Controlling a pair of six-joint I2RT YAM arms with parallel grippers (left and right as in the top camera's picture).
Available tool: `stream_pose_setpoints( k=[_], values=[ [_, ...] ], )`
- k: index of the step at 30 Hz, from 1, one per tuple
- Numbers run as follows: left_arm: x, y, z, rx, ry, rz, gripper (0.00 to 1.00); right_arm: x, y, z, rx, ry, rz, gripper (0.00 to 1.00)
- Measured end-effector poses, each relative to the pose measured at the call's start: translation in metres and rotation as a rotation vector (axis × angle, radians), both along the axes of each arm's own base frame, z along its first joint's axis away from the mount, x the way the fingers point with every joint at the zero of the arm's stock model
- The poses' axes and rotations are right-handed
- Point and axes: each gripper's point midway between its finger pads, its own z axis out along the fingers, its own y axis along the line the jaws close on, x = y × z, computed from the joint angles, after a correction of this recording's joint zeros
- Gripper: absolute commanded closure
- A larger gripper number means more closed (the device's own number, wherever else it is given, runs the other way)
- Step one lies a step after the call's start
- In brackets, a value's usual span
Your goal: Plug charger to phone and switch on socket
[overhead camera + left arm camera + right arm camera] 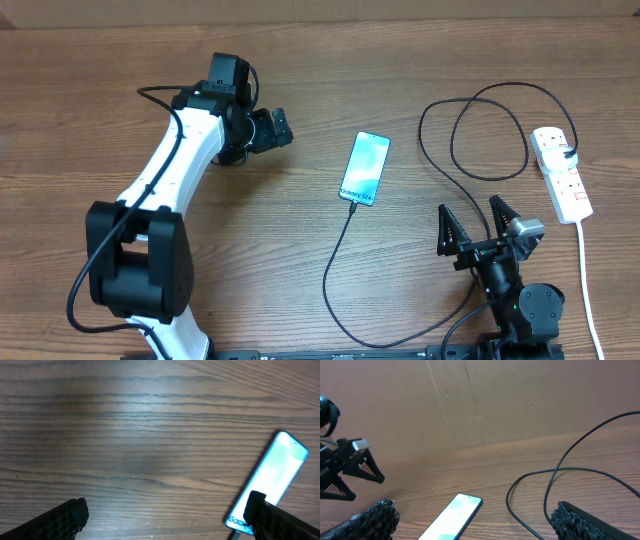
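Observation:
The phone (364,168) lies flat mid-table, its light teal screen up. The charger (332,275), a thin black cable, meets the phone's near edge, loops along the table front and curls up to a black plug (568,153) seated in the socket (560,178), a white strip with red switches at the right. My left gripper (279,128) hovers open to the left of the phone, and its wrist view shows the phone (272,475) behind its right fingertip (257,507). My right gripper (478,226) is open near the front, between phone and socket, holding nothing.
The socket's thick white cord (587,290) runs toward the front right edge. A brown cardboard wall (480,400) stands behind the table. Cable loops (550,480) lie ahead of my right gripper (475,512). My left gripper (167,507) is over bare wood.

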Motion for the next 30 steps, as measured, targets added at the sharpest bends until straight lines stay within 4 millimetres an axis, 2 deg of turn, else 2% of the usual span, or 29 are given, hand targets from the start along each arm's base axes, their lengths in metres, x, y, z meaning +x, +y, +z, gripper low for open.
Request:
stream_pose_setpoints(
  k=[3,6,9,12,16,21,25,30],
  values=[
    [-0.003,-0.010,0.025,-0.006,-0.062,-0.025,0.01,0.000,0.000,0.000,0.000,0.000,0.000,0.00],
    [-0.009,-0.016,0.064,0.005,-0.158,-0.043,0.01,0.000,0.000,0.000,0.000,0.000,0.000,0.00],
    [-0.025,-0.009,0.093,0.051,-0.209,-0.036,0.01,0.000,0.000,0.000,0.000,0.000,0.000,0.00],
    [-0.045,0.005,0.106,0.113,-0.199,-0.021,0.01,0.000,0.000,0.000,0.000,0.000,0.000,0.00],
    [-0.055,0.014,0.103,0.167,-0.166,-0.012,0.01,0.000,0.000,0.000,0.000,0.000,0.000,0.00],
    [-0.052,0.014,0.094,0.185,-0.181,-0.011,0.00,0.000,0.000,0.000,0.000,0.001,0.000,0.00],
    [-0.055,0.008,0.073,0.192,-0.173,-0.032,0.00,0.000,0.000,0.000,0.000,0.000,0.000,0.00],
    [-0.068,0.000,0.038,0.203,-0.133,-0.069,0.01,0.000,0.000,0.000,0.000,0.001,0.000,0.00]
  ],
)
